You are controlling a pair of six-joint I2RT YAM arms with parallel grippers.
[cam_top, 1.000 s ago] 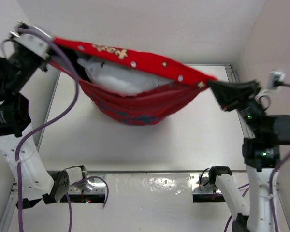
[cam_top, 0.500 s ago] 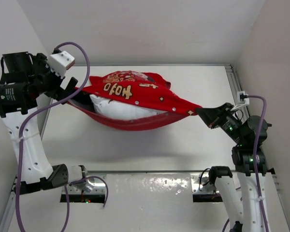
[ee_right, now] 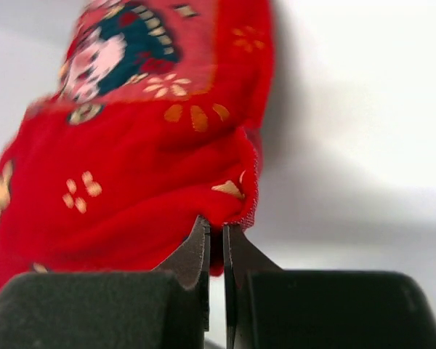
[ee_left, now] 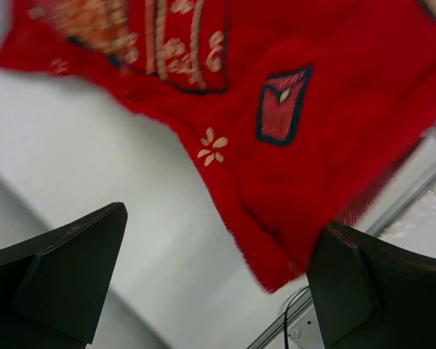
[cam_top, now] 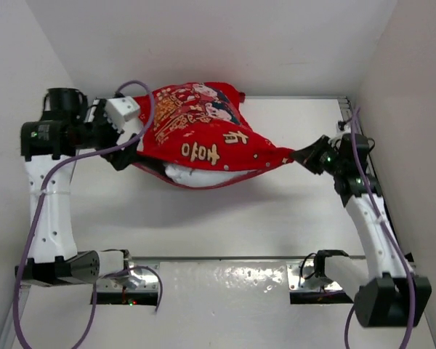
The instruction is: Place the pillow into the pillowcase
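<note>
— When you looked at the right gripper (ee_right: pixel 214 234), how were its fingers set?

— Pressed together, with a fold of the pillowcase (cam_top: pixel 203 127) nipped between the tips. In the right wrist view the red cloth bunched up and away from that pinch, with gold flowers on it and one cartoon face near the top.

— And the left gripper (ee_left: pixel 224 218)?

— Spread wide. Its two dark fingers (ee_left: pixel 58 276) stood far apart in the left wrist view, and a red corner of the case hung down between them. That corner lay against or just beside the finger on the right of the picture; I could not tell whether it touched.

— Where did the case sit, seen from above?

— It stretched across the far half of the table (cam_top: pixel 203 218), from beside the left gripper to the right gripper's pinch, where it drew out to a point. The printed side faced up, with two figures toward the far edge and gold characters nearer the arms.

— And the pillow (cam_top: pixel 196 175)?

— Inside the case, mostly covered. Only a white strip showed, bulging below the near hem of the red cloth, on the side facing the arm bases.

— Did the bundle rest on the table?

— I could not tell. Its near edge sagged between the two grippers, with a faint shadow beneath.

— The arms?

— The left arm (cam_top: pixel 47 211) rose beside the left wall and bent inward toward the case. The right arm (cam_top: pixel 370 225) reached up along the table's right edge.
</note>
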